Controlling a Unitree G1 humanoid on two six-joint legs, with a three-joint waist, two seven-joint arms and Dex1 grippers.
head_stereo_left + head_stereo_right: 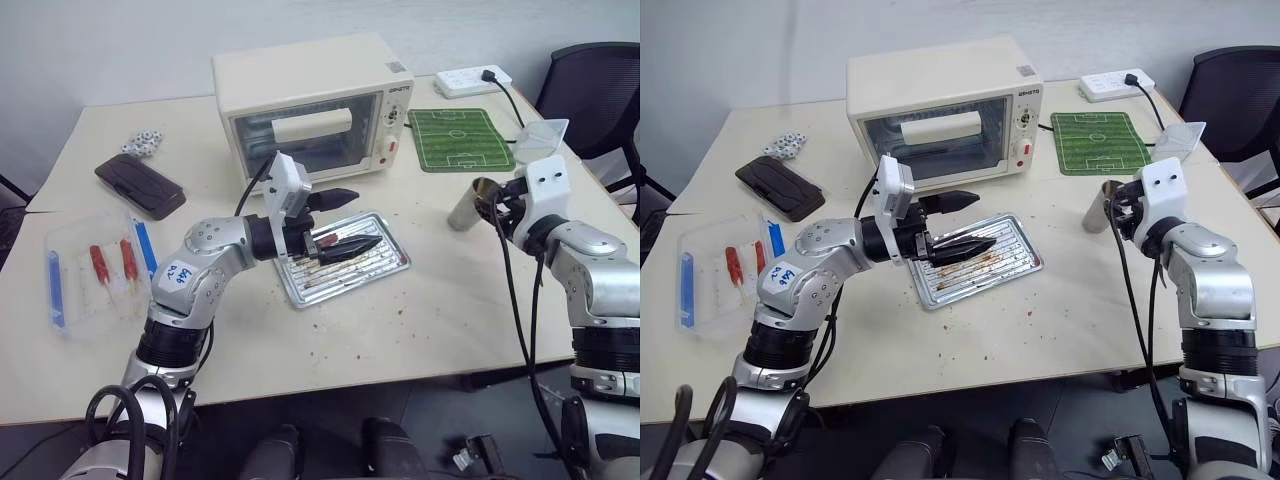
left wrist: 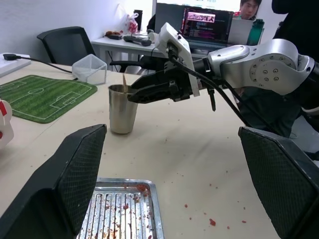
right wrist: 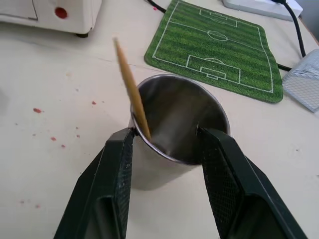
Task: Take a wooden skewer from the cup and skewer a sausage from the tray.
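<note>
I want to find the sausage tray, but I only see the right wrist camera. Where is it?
Observer: The tray lies in front of the oven, to the left of the cup.
Operator: Is the other hand busy?
Observer: No. The left gripper hovers open over the tray, holding nothing.
Operator: What else is on the table?
Observer: A clear box sits at the far left.

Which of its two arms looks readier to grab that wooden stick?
The right: its fingers already straddle the cup where the wooden skewer leans on the rim. The left gripper hovers over the tray.
</note>
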